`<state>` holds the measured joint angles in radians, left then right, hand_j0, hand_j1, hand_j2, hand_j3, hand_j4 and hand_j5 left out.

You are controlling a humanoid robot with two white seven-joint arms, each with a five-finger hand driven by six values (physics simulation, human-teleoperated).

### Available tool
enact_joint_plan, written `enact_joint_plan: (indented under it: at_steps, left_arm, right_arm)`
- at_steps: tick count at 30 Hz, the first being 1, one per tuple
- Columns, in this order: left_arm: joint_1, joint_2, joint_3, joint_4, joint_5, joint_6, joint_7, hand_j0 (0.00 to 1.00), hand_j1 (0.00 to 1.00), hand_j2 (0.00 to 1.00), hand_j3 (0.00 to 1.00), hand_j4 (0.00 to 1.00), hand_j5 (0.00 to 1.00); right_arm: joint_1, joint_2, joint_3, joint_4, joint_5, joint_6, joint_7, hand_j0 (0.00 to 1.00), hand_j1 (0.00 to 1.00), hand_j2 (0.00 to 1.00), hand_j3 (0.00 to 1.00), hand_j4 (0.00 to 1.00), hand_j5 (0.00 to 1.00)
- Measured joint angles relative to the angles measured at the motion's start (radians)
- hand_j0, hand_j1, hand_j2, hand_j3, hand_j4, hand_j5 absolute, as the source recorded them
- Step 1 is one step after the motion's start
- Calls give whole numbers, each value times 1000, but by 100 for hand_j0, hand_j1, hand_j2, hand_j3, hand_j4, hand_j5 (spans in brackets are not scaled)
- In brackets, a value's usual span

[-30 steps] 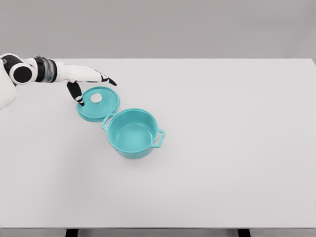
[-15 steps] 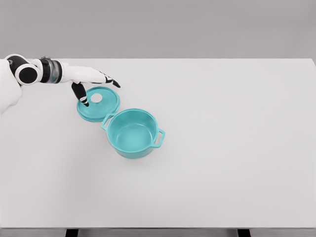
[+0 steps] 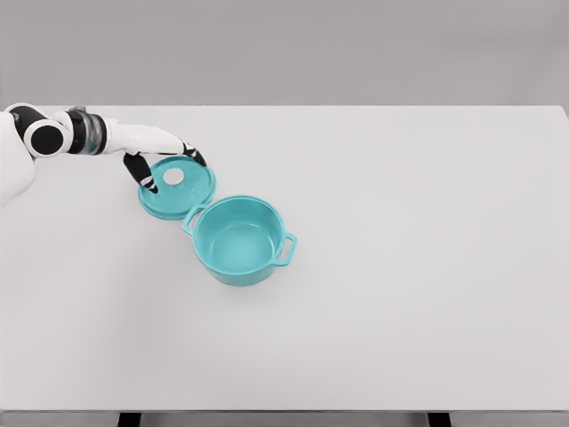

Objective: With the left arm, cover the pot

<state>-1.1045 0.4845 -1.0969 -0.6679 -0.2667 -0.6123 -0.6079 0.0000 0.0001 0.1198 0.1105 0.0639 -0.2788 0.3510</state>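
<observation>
So, teal pot (image 3: 238,240) empty, uncovered, lid (image 3: 177,187) beside it, L hand (image 3: 160,153) fingers spread over lid, nothing gripped

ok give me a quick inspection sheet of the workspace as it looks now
surface: white table, flat, bare around the job's things
job's things: teal pot upright and uncovered, two side handles; teal lid lying flat on the table behind-left of it, rim against the pot's handle
clutter: nothing seen
hands: left hand over the lid's far-left edge, fingers curling down around it, lid not lifted; right hand not in view
cables: nothing seen
surroundings: plain grey wall
</observation>
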Motion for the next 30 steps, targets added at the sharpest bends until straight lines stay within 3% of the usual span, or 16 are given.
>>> enact_joint_plan:
  at_steps: [3, 13, 25, 30]
  left_arm:
    - [3, -1, 3, 1, 4, 3, 2, 64, 64, 64, 64, 64, 64]
    - [5, -1, 3, -1, 12, -1, 1, 46, 46, 46, 46, 46, 46]
    - [3, 11, 16, -16, 49, -1, 0, 44, 44, 44, 44, 44, 44]
    - [3, 49, 32, -92, 70, -1, 1, 44, 44, 44, 44, 44, 44]
  right_arm:
    - [0, 0, 0, 0, 0, 0, 0, 100, 100, 100, 100, 100, 100]
    - [0, 0, 0, 0, 0, 0, 0, 100, 100, 100, 100, 100, 100]
    - [0, 0, 0, 0, 0, 0, 0, 100, 100, 100, 100, 100, 100]
    - [0, 0, 0, 0, 0, 0, 0, 100, 100, 100, 100, 100, 100]
